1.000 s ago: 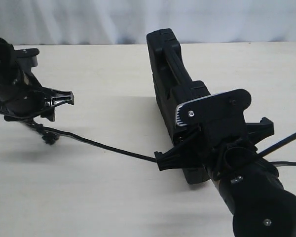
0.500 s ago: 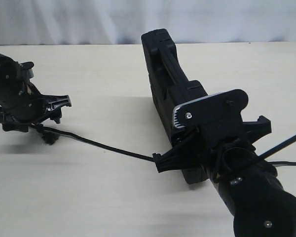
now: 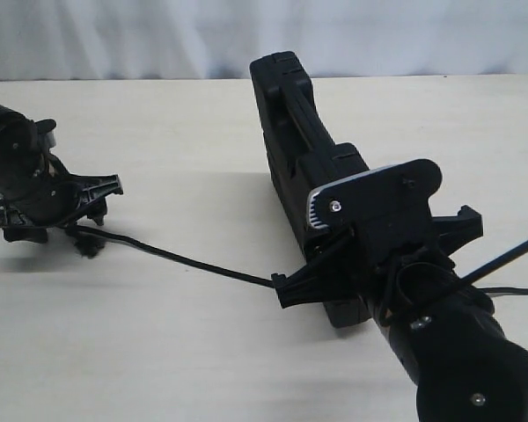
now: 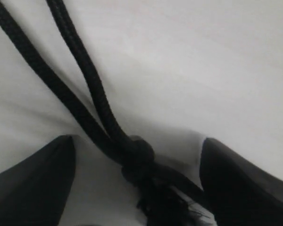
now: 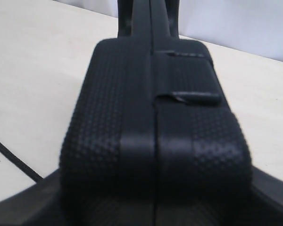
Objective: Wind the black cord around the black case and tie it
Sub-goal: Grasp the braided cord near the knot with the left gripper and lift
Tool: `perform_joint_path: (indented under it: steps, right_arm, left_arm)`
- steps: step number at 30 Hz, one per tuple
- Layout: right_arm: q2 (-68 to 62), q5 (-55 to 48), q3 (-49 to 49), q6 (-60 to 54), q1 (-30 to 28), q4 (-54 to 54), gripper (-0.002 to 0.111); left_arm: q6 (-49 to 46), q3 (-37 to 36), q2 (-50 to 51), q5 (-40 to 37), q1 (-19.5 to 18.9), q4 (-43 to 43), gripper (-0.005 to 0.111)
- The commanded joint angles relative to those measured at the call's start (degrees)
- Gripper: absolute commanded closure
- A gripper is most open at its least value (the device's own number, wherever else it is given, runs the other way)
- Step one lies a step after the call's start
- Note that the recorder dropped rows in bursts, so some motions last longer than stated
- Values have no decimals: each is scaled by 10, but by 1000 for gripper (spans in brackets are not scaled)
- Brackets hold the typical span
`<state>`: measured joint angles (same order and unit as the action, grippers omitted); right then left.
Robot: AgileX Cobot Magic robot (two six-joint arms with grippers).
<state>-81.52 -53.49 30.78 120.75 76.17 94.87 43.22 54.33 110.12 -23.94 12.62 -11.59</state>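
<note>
My right gripper (image 3: 378,255) tight on the black case (image 3: 286,123), case up on its edge on the table (image 3: 158,352), my left gripper (image 4: 139,181) open, knot of the black cord (image 3: 185,259) between its fingers

Bright, soft shadows; wrist views blurred, probably defocus.

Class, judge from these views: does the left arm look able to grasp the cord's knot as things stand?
Probably yes. The left tool is open and the knot lies between its fingers, with a gap on each side and nothing covering it. Closing should catch it.
</note>
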Motion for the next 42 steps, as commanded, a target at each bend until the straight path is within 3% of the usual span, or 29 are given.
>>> perform_joint_path:
  steps: [1, 5, 11, 17, 25, 34, 42]
  right_arm:
    - [9, -19, 3, 1, -2, 37, 104]
    - [9, -19, 3, 1, -2, 46, 104]
    - [9, -19, 3, 1, -2, 48, 104]
    - [9, -19, 3, 1, -2, 48, 104]
    - [9, -19, 3, 1, -2, 48, 104]
    - [30, -18, 2, -7, -22, 49, 104]
    - [54, -12, -25, 1, -34, 49, 104]
  left_arm:
    - [5, -2, 4, 7, -16, -2, 38]
    - [13, -2, 4, 7, -20, -5, 45]
    - [19, -2, 4, 15, -20, -12, 74]
    - [13, -2, 4, 5, -20, -74, 106]
    - [-89, -2, 0, 28, -19, -86, 107]
    - [-275, -2, -32, 43, -16, -29, 107]
    - [-423, -2, -93, 63, 42, -26, 107]
